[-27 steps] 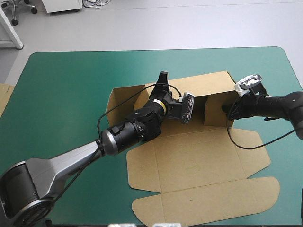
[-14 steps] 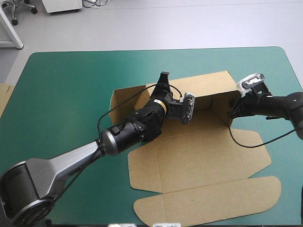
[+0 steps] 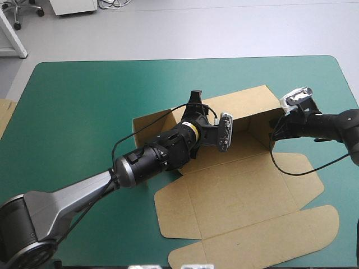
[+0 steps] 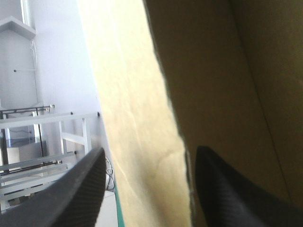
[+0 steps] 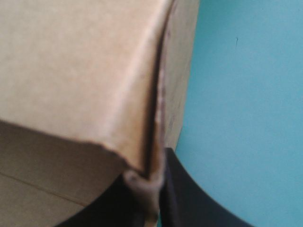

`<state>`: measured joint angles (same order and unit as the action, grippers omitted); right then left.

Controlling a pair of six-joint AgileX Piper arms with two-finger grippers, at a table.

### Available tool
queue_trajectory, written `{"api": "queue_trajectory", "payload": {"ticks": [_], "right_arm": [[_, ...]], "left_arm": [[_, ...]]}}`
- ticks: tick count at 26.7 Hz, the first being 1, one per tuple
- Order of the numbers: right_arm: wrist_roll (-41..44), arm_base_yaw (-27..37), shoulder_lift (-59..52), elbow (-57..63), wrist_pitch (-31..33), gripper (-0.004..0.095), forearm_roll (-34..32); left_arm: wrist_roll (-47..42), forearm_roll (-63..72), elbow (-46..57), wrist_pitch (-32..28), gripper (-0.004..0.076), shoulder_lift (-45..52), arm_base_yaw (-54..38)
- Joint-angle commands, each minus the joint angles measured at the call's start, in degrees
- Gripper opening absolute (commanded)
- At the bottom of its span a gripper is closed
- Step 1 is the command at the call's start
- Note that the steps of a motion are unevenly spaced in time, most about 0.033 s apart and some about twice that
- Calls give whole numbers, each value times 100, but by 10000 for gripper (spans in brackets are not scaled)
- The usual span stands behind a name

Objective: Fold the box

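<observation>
**Item 1.** Box, one cut sheet of brown corrugated board (image 3: 241, 190), part-formed. It lies on the right half of the teal-green covered surface (image 3: 84, 112).
- Nearest: the lid panel with its rounded tuck flap (image 3: 263, 238) lies flat and runs toward the surface's near right corner.
- Behind it: the base panel, also flat, is partly crossed by the left arm (image 3: 146, 159).
- Farthest: the long back wall (image 3: 247, 101) is raised. The right end wall meets it at a standing corner, facing the surface's right edge.
- At the other end, a flap (image 3: 148, 120) points toward the left edge. Whether it is up or lying flat cannot be told.

**Item 2.** Right jaws, broad black fins, at the box's far right corner. The right wrist view shows them clamped together on the board (image 5: 94, 75), which is pinched at the corner edge.

**Item 3.** Left jaws, same pattern, at the top edge of the back wall near its left end. The left wrist view shows them standing apart with the wall's edge (image 4: 156, 118) between them, gripping nothing.

**Item 4.** A spare piece of brown board (image 3: 4, 117) shows at the surface's left edge, well apart from the box.

**Handling note (judgement).** The step in hand appears to be setting the back and right walls upright.
- The right pinch is best used as the anchor that keeps the corner square.
- The left jaws should seat fully over the wall's edge and close before any push.
- The wall should turn about its crease rather than drag the sheet across the cover.
- Pressing sideways risks buckling the wall or springing the corner loose.
</observation>
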<state>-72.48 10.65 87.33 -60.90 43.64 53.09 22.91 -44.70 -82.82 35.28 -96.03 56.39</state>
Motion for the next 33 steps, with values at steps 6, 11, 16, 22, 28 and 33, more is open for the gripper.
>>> {"api": "queue_trajectory", "payload": {"ticks": [6,11,16,22,28,33], "right_arm": [[254,-15,-212,-163,201,-19,435],[412,-15,-212,-163,130,-19,405],[603,-15,-212,-163,104,-19,393],[875,-15,-212,-185,75,-19,288],[1283,-15,-212,-223,138,-19,171],[2266,-106,-212,-738,497,-18,-833]], "left_arm": [[-51,406,-151,-320,447,850,615],[677,2507,-162,41,444,1120,618],[1123,3739,-436,472,441,1484,492],[862,4316,-475,613,440,2216,-908],[849,4470,-463,1046,440,2885,-3385],[849,4946,-169,1112,440,2998,-5468]]}}
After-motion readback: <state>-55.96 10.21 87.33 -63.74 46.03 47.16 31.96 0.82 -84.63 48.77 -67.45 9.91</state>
